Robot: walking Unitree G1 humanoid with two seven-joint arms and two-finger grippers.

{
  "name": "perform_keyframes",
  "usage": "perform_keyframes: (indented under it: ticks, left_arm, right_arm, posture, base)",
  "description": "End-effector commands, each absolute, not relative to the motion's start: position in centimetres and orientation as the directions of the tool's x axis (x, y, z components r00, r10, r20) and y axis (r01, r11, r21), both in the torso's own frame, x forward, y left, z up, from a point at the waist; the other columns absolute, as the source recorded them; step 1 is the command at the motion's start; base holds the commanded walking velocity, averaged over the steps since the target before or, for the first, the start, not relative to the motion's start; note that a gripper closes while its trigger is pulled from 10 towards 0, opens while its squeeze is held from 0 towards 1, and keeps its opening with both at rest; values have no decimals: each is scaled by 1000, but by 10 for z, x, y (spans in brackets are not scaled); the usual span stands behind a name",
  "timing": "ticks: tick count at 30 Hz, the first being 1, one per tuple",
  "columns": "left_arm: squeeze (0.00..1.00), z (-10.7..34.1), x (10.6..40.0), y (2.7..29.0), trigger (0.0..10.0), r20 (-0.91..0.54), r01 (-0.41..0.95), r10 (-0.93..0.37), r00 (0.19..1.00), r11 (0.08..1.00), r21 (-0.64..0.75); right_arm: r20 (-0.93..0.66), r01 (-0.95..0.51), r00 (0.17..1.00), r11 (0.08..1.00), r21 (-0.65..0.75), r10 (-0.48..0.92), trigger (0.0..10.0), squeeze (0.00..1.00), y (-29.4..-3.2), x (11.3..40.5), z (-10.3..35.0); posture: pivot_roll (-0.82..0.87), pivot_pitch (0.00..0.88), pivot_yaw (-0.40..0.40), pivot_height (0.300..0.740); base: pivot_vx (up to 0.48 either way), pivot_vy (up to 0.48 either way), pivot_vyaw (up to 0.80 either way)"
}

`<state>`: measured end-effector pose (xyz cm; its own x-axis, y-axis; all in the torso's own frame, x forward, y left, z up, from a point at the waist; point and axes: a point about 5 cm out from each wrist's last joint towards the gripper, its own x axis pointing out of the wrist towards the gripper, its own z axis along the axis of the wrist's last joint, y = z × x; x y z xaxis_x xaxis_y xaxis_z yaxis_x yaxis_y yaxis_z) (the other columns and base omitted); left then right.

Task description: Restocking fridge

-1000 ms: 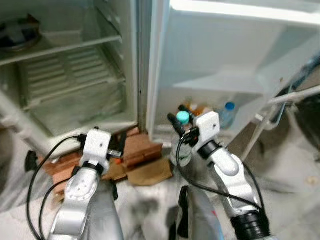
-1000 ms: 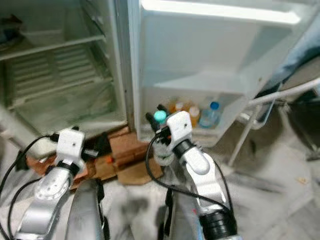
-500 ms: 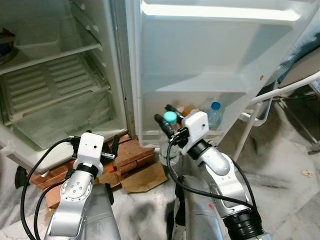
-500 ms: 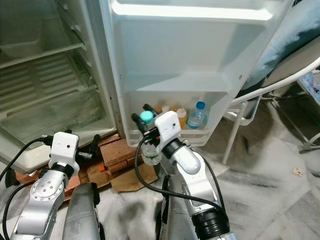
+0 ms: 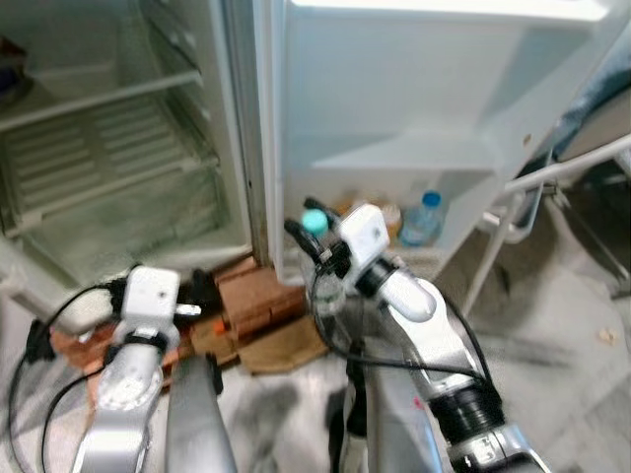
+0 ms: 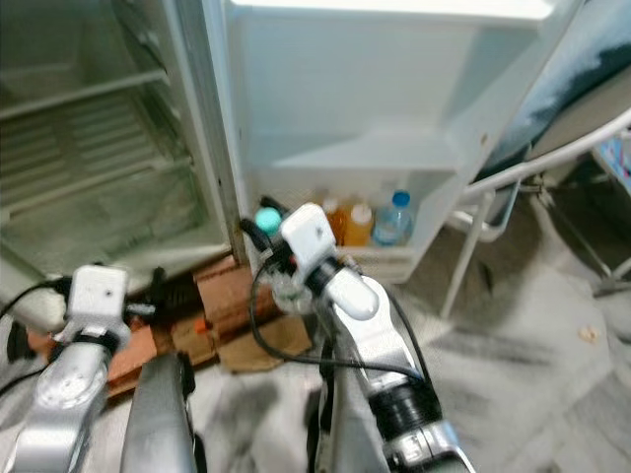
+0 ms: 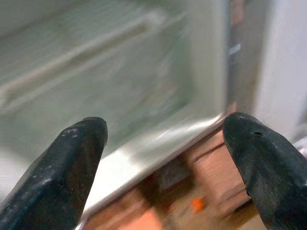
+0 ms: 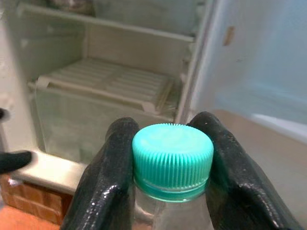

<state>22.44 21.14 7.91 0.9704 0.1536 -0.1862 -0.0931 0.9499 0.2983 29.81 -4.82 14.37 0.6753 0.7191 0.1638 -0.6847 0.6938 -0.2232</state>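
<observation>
My right gripper (image 5: 308, 225) is shut on the neck of a clear plastic bottle (image 5: 325, 292) with a teal cap (image 8: 172, 160). It holds the bottle upright, low in front of the open fridge door (image 5: 414, 89) and near its hinge edge. The two black fingers (image 8: 112, 158) press on either side of the cap. Beyond it the door's bottom shelf (image 5: 394, 258) holds a blue-capped bottle (image 5: 424, 217) and orange bottles (image 6: 347, 221). My left gripper (image 7: 163, 158) is open and holds nothing, low by the fridge's bottom edge (image 7: 144, 153).
The fridge compartment (image 5: 108, 158) stands open on the left with plastic shelves. Bricks (image 5: 251, 296) and a piece of cardboard (image 5: 286, 350) lie on the floor under the fridge. A white metal chair frame (image 5: 523, 202) stands to the right of the door.
The camera has shifted and the picture is blurred. My right gripper has carried the bottle a little left, nearer the door's hinge edge. The left arm sits slightly lower and further left.
</observation>
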Motion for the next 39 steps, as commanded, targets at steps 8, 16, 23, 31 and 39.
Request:
perform_keyframes:
  ticks: [8,16,23,31,39]
  left_arm:
    - [0,69,193,262,10000,-287,-288,380,879,905,314]
    - [0,78,185,264,10000,-287,-273,372,883,903,332]
    - [0,92,176,266,10000,-254,-264,362,897,899,350]
    - [0,106,163,259,10000,-213,-226,324,922,895,385]
    - [0,110,153,259,10000,-217,-225,329,919,890,396]
  right_arm:
    - [253,-641,592,638,-427,765,10000,0,-31,325,167]
    - [370,-560,592,696,-449,716,10000,0,-29,344,188]
    - [344,-556,588,675,-485,732,10000,0,-22,345,178]
    - [288,-532,536,583,-614,793,10000,0,-9,336,164]
    - [443,-375,474,630,-681,761,10000,0,-2,338,198]
  posture:
    - [205,246,-90,537]
    - [269,285,-74,537]
    - [312,324,-71,537]
    - [342,368,-65,537]
    - [359,392,-68,537]
  base:
    - [0,0,0]
    - [0,0,0]
    - [0,0,0]
    - [0,0,0]
    - [0,0,0]
